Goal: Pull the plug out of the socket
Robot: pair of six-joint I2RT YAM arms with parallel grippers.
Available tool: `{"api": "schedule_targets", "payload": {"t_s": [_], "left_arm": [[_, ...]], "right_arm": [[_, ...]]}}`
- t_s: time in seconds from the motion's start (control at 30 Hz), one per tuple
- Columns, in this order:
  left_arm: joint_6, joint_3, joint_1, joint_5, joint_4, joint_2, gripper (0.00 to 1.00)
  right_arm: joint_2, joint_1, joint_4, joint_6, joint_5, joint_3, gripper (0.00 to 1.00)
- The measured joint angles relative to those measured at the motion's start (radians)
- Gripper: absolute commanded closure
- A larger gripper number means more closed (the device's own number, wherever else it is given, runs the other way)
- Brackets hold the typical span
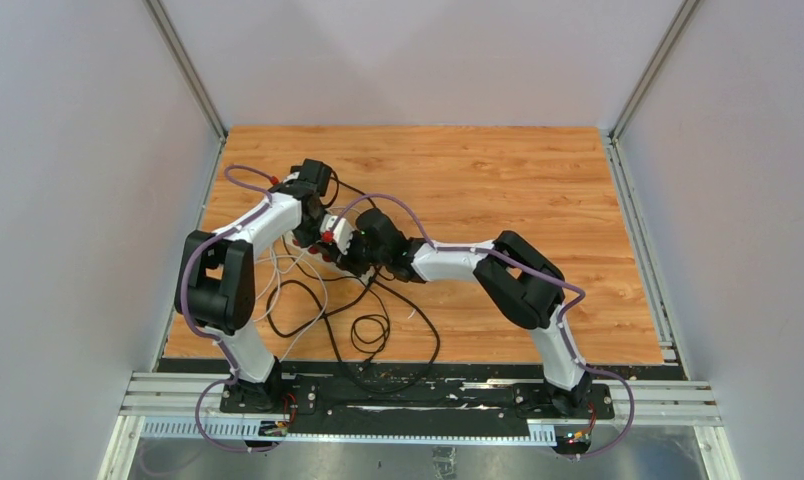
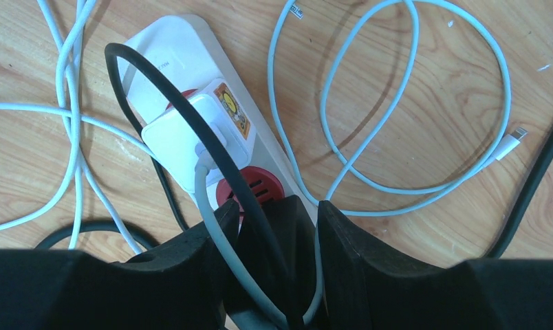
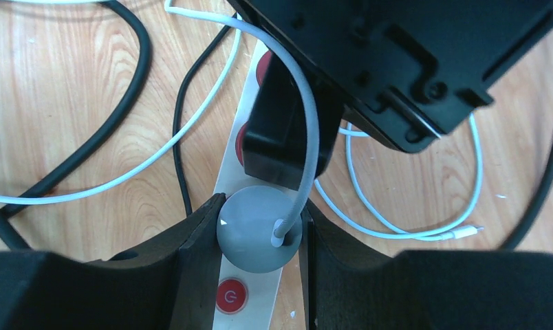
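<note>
**Clamped on grey plug point(image 3: 250, 240), power strip point(image 2: 184, 48) mid-left on table point(image 1: 498, 200)**

Grips round plug w/ right gripper point(image 3: 260, 206), fingers point(image 3: 191, 240) pressed tight to both its sides. Has plug seated on cream strip, just beyond red pwr button point(image 3: 230, 295). Has strip flat on wood, left of centre in top view, under both wrists, amid loose cords. Has left gripper point(image 2: 277, 206) low over strip just beside plug, fingers apart, one above strip's face, other at its edge; can't tell whether clamping or only pressing. Further along strip: white charger point(image 2: 181, 144) plugged in, next to a red outlet point(image 2: 250, 185). Across charger & on between left fingers: black cord point(image 2: 164, 82). Up from plug & arching over left gripper: grey cable point(image 3: 308, 110). Beside strip on bare wood: white cable point(image 2: 509, 143) in loose loops.
</note>
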Motion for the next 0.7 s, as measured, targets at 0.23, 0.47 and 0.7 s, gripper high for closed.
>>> {"api": "schedule_targets", "payload": {"t_s": [0.23, 0.47, 0.7], "left_arm": [[-0.003, 0.0, 0.0, -0.009, 0.001, 0.01, 1.0], [-0.003, 0.003, 0.001, -0.002, 0.005, 0.016, 1.0], [-0.003, 0.002, -0.004, -0.01, 0.014, 0.019, 1.0]], "right_arm": [[-0.01, 0.057, -0.034, -0.111, 0.155, 0.01, 1.0], [-0.008, 0.043, -0.1, -0.079, 0.109, 0.045, 1.0], [-0.011, -0.049, -0.061, 0.093, -0.121, 0.03, 1.0]]}}
